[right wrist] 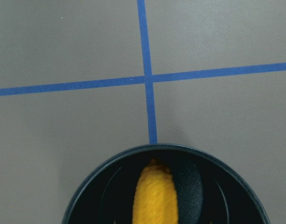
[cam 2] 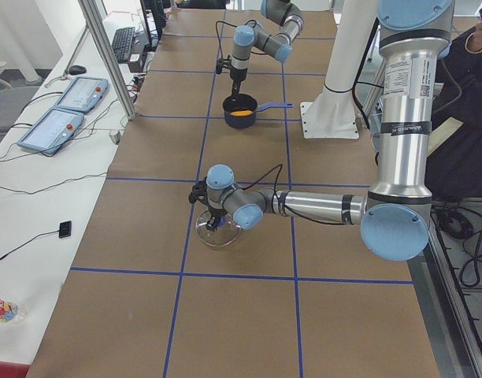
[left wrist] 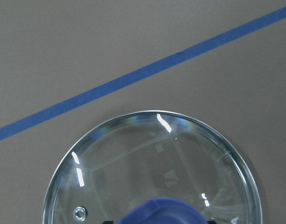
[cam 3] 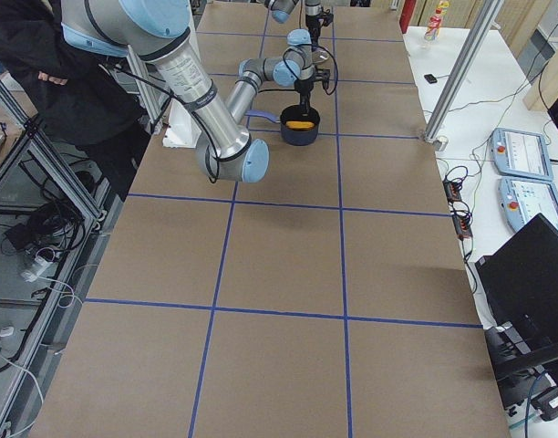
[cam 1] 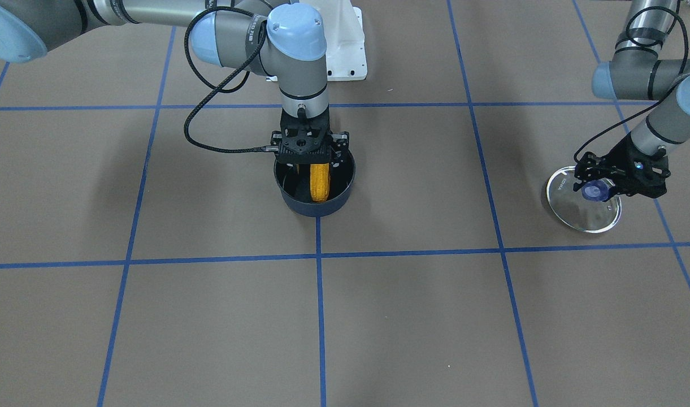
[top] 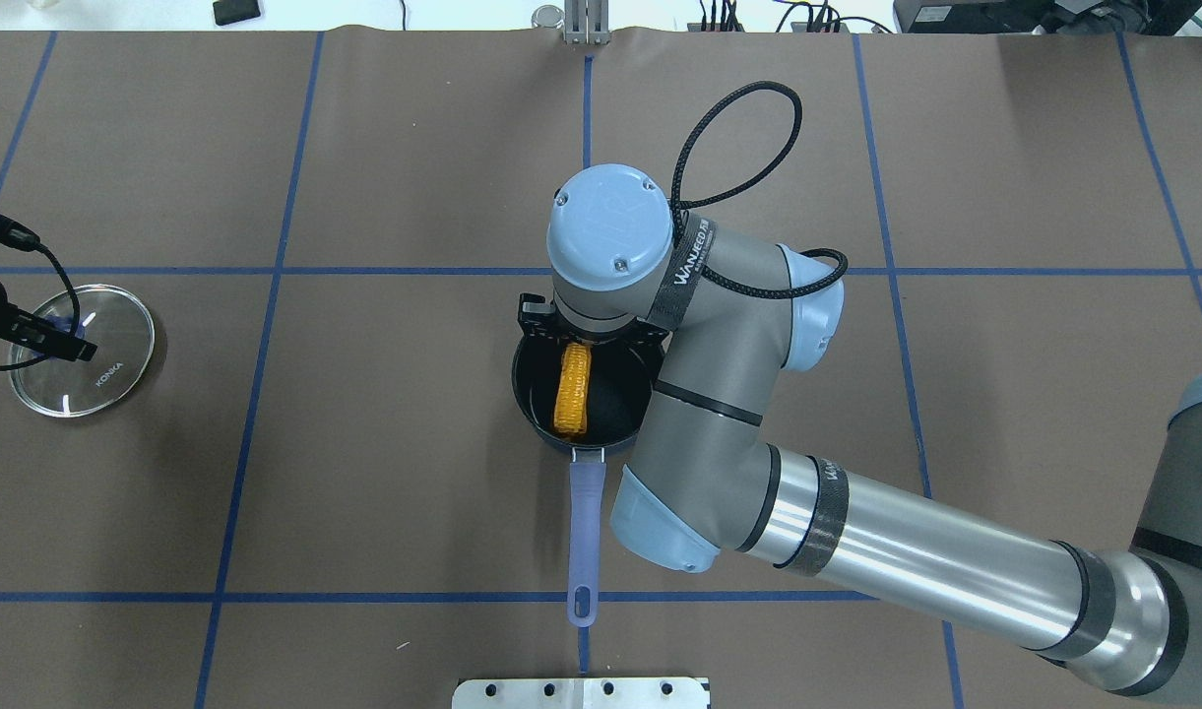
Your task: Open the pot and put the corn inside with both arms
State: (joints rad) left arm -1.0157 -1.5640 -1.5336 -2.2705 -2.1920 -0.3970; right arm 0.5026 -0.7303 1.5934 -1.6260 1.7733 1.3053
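Tracking the corn (cam 1: 320,182) inside the pot (cam 1: 300,207) on the worktop (cam 1: 209,316), top end by the right claw (cam 1: 310,163), grip impossible to tell, jaws wrist-hidden from above, plus left claw (cam 1: 596,191) clamped on the lid (top: 103,382) by its knob, nine o'clock overhead.

Overhead view, lower right: right arm (top: 916,556) = thick silver-grey tubes, matt grey elbow housings, black bands at tube ends. Lt-blue round joint caps (top: 610,219) w/ small screws, faint embossed logo on top cap. Black strap (top: 694,264) w/ white lettering round the wrist. Black braided cable (top: 758,94) loops off it, upper centre. Front view, upper right: left arm (cam 1: 633,70), same grey + lt-blue, thin cable (cam 1: 633,38) wound round it. Both ends black: right gripper (cam 1: 309,161) under a flat screwed bracket, left gripper (cam 1: 598,189) w/ tiny blue light on its body. White base plate (cam 1: 345,51), top centre, w/ bolt holes.
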